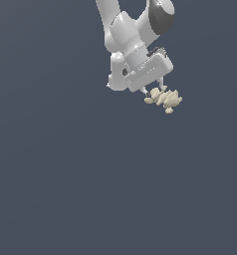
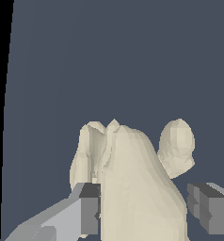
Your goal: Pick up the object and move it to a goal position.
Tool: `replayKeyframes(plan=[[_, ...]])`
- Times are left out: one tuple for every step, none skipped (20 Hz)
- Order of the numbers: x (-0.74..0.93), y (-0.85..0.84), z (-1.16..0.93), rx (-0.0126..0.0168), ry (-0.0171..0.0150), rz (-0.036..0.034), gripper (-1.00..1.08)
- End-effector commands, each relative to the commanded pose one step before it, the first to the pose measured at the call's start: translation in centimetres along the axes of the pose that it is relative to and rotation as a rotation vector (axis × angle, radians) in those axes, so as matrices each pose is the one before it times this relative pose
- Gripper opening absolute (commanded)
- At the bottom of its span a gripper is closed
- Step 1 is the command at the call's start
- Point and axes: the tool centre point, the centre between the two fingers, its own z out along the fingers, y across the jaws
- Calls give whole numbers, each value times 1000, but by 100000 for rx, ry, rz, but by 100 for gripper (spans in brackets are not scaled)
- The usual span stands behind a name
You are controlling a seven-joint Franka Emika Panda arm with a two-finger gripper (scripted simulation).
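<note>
Between the end effector [image 2: 144, 207] fingers sits the unmarked object [image 2: 132, 179].

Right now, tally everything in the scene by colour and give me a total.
Cream-beige: 1, the lumpy object, sitting between the fingers of the arm's end.
White and grey: 1, the robot arm.
Dark slate: 1, the plain surface behind everything.
Total: 3
</note>
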Motion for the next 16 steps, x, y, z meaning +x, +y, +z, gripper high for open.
replayKeyframes(plan=[[-432, -469, -567, 164, 34, -29, -100], [-173, -187, -225, 69, 0, 3, -100], [-176, -191, -228, 69, 0, 4, -100], [-179, -195, -231, 69, -1, 4, -100], [-178, -195, -229, 69, -2, 5, -100], [-173, -192, -231, 84, -4, 7, -100], [-169, -186, -216, 69, -5, 7, -100], [-161, -182, -222, 97, -8, 11, -100], [-156, -174, -201, 68, -7, 8, -100], [-150, -167, -193, 68, -8, 9, -100], [-142, -163, -197, 95, -15, 15, -100], [-137, -155, -174, 67, -13, 12, -100], [-128, -149, -177, 94, -21, 18, -100], [-122, -140, -156, 66, -16, 13, -100], [-111, -132, -158, 93, -24, 19, -100], [-104, -121, -135, 65, -19, 14, -100]])
